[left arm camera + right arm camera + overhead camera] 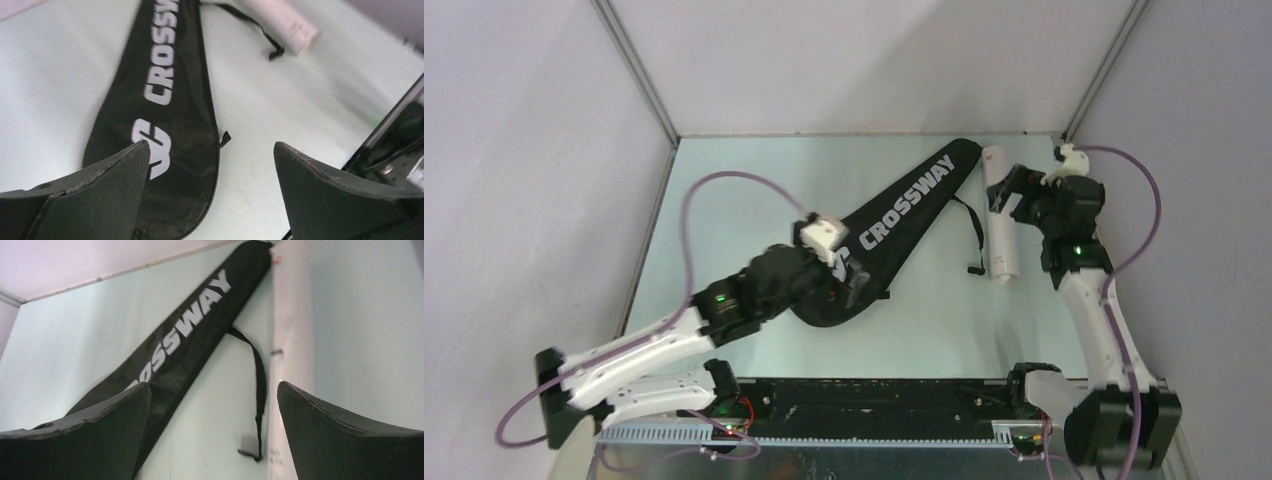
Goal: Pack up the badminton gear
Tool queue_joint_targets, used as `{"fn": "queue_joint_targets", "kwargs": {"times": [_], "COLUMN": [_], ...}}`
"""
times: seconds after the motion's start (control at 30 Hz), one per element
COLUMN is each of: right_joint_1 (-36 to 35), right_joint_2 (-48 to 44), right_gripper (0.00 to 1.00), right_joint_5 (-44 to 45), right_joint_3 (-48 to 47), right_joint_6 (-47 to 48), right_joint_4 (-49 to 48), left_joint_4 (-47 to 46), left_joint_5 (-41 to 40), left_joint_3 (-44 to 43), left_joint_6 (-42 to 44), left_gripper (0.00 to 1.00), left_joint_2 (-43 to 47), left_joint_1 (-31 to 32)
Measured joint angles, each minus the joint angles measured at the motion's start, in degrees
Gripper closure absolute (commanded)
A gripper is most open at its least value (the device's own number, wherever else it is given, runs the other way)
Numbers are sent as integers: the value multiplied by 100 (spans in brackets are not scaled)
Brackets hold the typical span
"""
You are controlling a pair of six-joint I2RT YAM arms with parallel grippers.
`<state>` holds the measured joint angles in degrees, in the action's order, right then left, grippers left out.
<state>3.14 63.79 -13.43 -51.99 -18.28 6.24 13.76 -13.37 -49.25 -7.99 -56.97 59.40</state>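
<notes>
Left claw (212,150) gapes above wide end of racket bag (120,110).

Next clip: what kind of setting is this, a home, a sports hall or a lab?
Most likely a lab robot cell. Plain pale panels held by metal posts wall in a pale-green table, and purple cables run loose in the open.

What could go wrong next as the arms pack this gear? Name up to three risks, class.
The loose strap lies beside the tube, by the open right tool: it may snag. The round tube could roll when pinched. The open left tool may only drag the flat bag.
</notes>
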Motion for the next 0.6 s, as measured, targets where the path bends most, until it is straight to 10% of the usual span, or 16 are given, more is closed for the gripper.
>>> {"fn": "queue_joint_targets", "kwargs": {"times": [0.13,0.37,0.6], "right_joint_1": [0,15,37], "right_joint_2": [-1360,-3344,-4116], "right_gripper": [0,1,1], "right_joint_5": [824,2249,2973], "right_joint_3": [599,1349,1661], "right_joint_6": [-153,-365,-404], "right_joint_4": [595,1598,2308], "left_joint_4": [415,1762,2542], "left_joint_5": [-852,-2170,-2857], "left_joint_3": [0,433,732], "left_joint_6": [-752,-2487,-3132], "left_gripper": [0,0,0], "left_joint_2": [1172,1871,2280], "left_joint_1": [-343,-3327,-3580]}}
